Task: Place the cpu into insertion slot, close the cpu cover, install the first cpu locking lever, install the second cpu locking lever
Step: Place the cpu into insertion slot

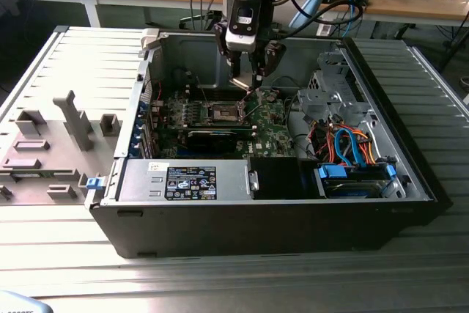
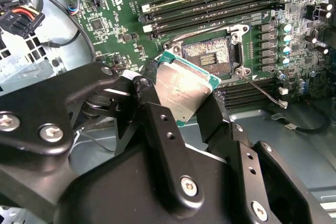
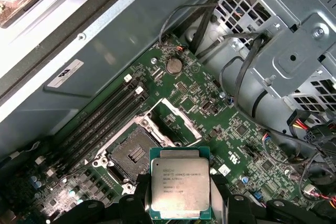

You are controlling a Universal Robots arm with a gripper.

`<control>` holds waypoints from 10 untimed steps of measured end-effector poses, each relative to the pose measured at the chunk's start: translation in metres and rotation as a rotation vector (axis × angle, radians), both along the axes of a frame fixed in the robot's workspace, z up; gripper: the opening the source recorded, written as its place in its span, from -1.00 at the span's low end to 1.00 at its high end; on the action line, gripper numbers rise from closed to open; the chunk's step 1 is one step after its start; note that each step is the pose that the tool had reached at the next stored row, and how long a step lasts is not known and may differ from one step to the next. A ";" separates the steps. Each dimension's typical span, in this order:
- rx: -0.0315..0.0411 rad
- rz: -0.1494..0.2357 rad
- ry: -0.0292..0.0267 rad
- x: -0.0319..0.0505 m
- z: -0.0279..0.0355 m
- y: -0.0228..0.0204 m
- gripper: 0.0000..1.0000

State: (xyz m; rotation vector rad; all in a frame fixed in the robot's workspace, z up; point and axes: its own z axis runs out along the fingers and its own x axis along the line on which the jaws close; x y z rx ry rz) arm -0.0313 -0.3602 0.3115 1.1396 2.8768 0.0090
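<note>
The gripper (image 1: 247, 83) hangs upper middle in the exterior view, reaching down into the open computer case (image 1: 220, 225). And it's got the chip! In the second wrist view the two black fingers (image 2: 148, 90) sit narrow, pressed against opposite edges of the chip (image 2: 181, 90), with its dull silver top facing the camera and a thin green rim showing round it. That's a firm pinch on the sides, with nothing touching the flat face.

The first wrist view looks straight along the grip. The chip is clear of the green motherboard (image 3: 231, 129), and the socket (image 3: 134, 156) shows just beside it in the picture. The socket is bare, its dark centre and patch of contacts uncovered, so the chip is not seated. The cover plate (image 3: 179, 118) stands swung up off the socket on the side nearer the round coin battery (image 3: 174, 65).

In the exterior view the fingertips hover just above the socket, in the middle of the board. Long black memory slots (image 2: 210, 3) run alongside the socket. Orange and blue cables (image 1: 350, 144) lie well apart from it, towards the exterior view's right.
</note>
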 end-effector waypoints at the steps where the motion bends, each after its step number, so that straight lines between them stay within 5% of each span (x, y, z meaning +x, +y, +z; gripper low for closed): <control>1: -0.0001 -0.001 0.0000 0.0000 0.0000 0.0000 0.09; 10: -0.0007 -0.010 0.0000 0.0000 -0.0003 0.0000 0.09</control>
